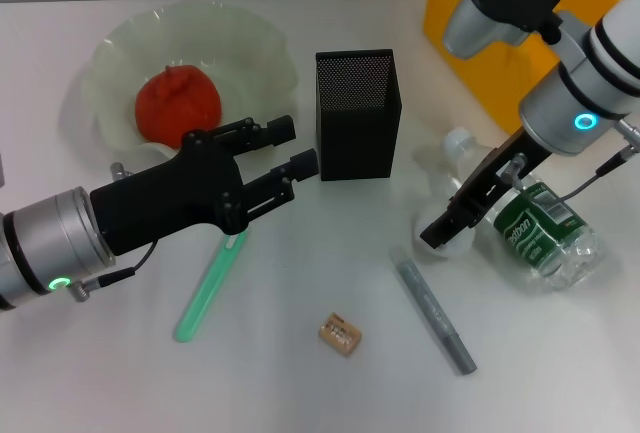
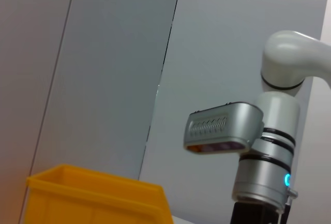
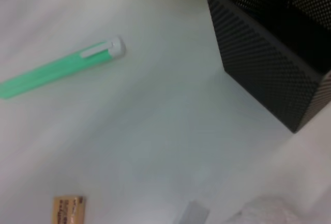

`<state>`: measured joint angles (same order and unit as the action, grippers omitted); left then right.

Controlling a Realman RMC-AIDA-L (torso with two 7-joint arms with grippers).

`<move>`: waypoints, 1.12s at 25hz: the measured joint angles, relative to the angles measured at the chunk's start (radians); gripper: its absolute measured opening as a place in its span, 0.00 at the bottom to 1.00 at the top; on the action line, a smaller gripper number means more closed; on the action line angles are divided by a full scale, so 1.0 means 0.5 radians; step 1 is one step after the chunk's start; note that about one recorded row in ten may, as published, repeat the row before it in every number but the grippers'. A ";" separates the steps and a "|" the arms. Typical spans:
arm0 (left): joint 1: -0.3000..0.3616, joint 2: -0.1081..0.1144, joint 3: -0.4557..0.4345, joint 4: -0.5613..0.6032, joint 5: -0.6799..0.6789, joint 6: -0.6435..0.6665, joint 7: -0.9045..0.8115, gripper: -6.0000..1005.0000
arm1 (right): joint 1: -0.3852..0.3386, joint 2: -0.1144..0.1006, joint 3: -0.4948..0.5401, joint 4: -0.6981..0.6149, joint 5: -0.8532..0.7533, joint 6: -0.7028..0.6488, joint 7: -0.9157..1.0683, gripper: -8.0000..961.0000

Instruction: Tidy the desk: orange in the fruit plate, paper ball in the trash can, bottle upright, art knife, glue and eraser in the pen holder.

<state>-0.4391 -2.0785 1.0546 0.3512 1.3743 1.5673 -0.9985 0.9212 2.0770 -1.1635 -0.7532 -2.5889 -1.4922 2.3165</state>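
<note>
The orange (image 1: pixel 177 103) lies in the pale-green fruit plate (image 1: pixel 262 48) at the back left. The black mesh pen holder (image 1: pixel 357 113) stands mid-table, also in the right wrist view (image 3: pixel 269 63). The bottle (image 1: pixel 540 233) lies on its side at the right, white cap pointing back. My right gripper (image 1: pixel 447 215) is open, its fingers astride the white paper ball by the bottle's neck end. My left gripper (image 1: pixel 295 148) hovers open left of the pen holder, above the glue (image 1: pixel 208 288) (image 3: pixel 57 69). The eraser (image 1: pixel 340 335) (image 3: pixel 69 209) and art knife (image 1: pixel 435 316) lie near the front. One paper ball shows.
The yellow trash can (image 1: pixel 480 53) stands at the back right behind my right arm; the left wrist view shows its rim (image 2: pixel 98 198) and the right arm (image 2: pixel 264 157) against a grey wall.
</note>
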 joint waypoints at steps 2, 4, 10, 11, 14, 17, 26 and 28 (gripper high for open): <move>0.001 0.000 -0.001 0.000 -0.006 -0.012 0.000 0.49 | -0.030 0.001 0.007 -0.066 0.013 -0.026 0.000 0.53; 0.001 0.000 -0.001 0.000 -0.013 -0.018 0.000 0.49 | -0.083 0.001 0.008 -0.169 0.063 -0.076 0.001 0.52; 0.001 0.000 0.001 0.000 -0.016 -0.017 0.000 0.49 | -0.309 0.002 0.011 -0.607 0.299 -0.245 0.000 0.52; 0.001 0.000 0.001 0.000 -0.017 -0.017 0.000 0.49 | -0.349 0.003 0.010 -0.674 0.332 -0.266 -0.001 0.52; 0.001 0.000 0.001 0.000 -0.018 -0.017 0.000 0.49 | -0.508 0.003 0.011 -0.897 0.483 -0.318 -0.045 0.52; -0.005 0.000 0.001 0.000 -0.019 -0.018 0.000 0.49 | -0.650 0.002 0.034 -1.062 0.674 -0.353 -0.117 0.52; -0.032 0.000 0.002 0.000 -0.019 -0.032 0.000 0.49 | -0.949 0.003 0.445 -1.297 1.179 -0.491 -0.366 0.52; -0.035 0.000 0.001 0.000 -0.019 -0.035 0.000 0.49 | -0.988 0.003 0.578 -1.291 1.265 -0.526 -0.424 0.52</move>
<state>-0.4566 -2.0785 1.0554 0.3513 1.3650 1.5500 -0.9985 0.4270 2.0785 -0.8744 -1.3987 -1.9562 -1.7551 2.1044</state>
